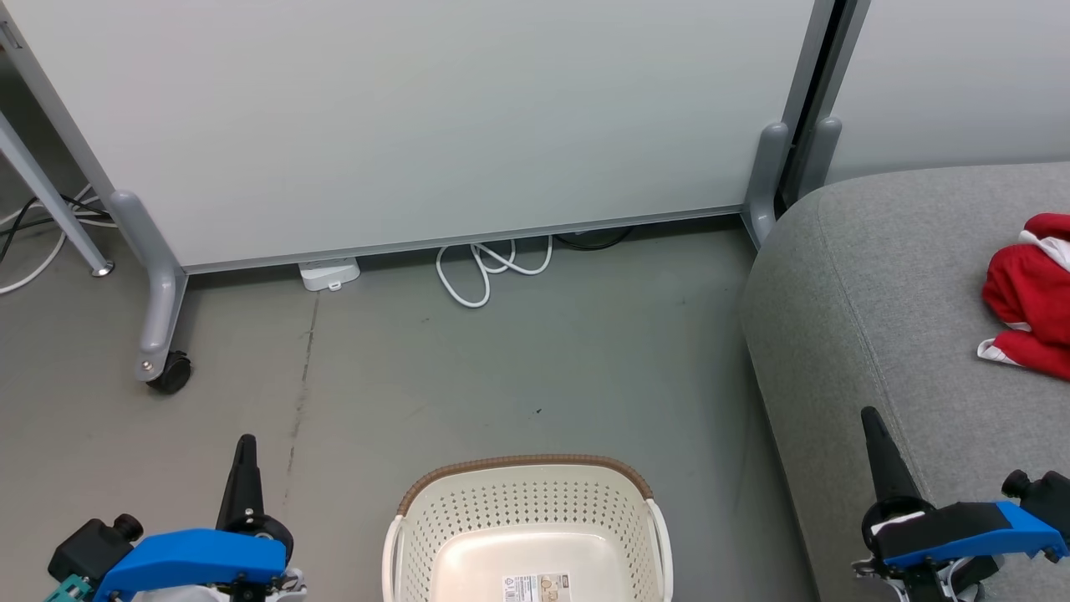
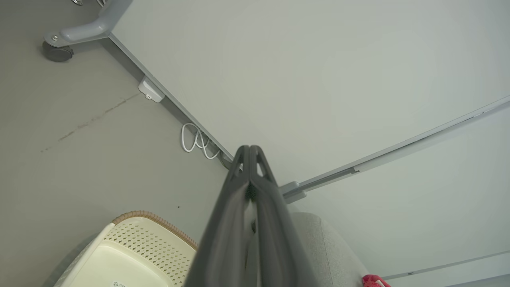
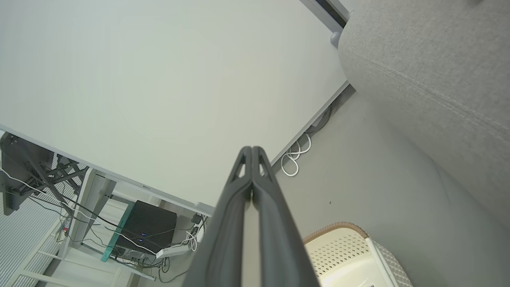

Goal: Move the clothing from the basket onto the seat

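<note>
The cream basket point(image 1: 435, 506) with a brown rim stands on the floor at the bottom centre; what shows of its inside is bare, with a label on the bottom. It also appears as the basket point(image 2: 131, 239) and the basket point(image 3: 346, 247) in the wrist views. Red clothing point(image 1: 1030, 293) with white trim lies on the grey seat point(image 1: 869, 284) at the right; a scrap of clothing point(image 2: 372, 281) shows in the left wrist view. My left gripper point(image 1: 245, 443) is shut and empty left of the basket. My right gripper point(image 1: 869, 415) is shut and empty over the seat's front edge.
A pale partition panel point(image 1: 418, 117) on a grey wheeled foot point(image 1: 159, 334) stands behind the floor space. A white cable point(image 1: 493, 267) and a small white box point(image 1: 328, 273) lie at its base. A desk with a dark box point(image 3: 147, 231) and cables shows in the right wrist view.
</note>
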Tool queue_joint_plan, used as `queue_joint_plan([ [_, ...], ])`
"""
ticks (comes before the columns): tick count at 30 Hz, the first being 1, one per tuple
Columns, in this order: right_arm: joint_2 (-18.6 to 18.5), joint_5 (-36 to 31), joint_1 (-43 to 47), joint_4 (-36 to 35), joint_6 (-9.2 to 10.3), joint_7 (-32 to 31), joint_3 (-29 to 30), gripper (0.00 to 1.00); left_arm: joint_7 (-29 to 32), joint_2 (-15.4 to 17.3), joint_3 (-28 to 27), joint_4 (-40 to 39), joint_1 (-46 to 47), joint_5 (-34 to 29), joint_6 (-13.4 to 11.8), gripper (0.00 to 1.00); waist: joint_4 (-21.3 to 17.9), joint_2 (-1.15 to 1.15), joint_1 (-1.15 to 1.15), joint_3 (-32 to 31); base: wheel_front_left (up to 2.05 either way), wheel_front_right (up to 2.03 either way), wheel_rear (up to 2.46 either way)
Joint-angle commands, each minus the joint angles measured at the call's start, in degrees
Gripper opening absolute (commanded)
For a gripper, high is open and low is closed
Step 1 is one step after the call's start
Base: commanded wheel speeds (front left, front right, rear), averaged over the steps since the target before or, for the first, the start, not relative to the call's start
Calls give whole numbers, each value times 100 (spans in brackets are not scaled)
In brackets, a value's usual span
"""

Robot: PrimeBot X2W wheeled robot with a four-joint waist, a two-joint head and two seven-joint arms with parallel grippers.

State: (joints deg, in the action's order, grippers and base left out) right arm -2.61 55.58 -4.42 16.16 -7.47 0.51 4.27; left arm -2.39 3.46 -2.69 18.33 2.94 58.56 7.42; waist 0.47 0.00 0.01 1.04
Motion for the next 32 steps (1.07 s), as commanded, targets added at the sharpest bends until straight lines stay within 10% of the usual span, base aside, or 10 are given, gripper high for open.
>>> queue_joint_plan([
  [1, -27, 205, -140, -85, -2, -37, 28, 0, 48, 16, -39, -102, 172, 181, 5, 0, -1, 0, -1, -2, 0, 0, 0],
  [32, -35, 2040, -185, -162, -3, -395, 136, 0, 499, -24, -231, -282, 273, 1863, 8, 0, -22, 0, -1, -40, 0, 0, 0],
])
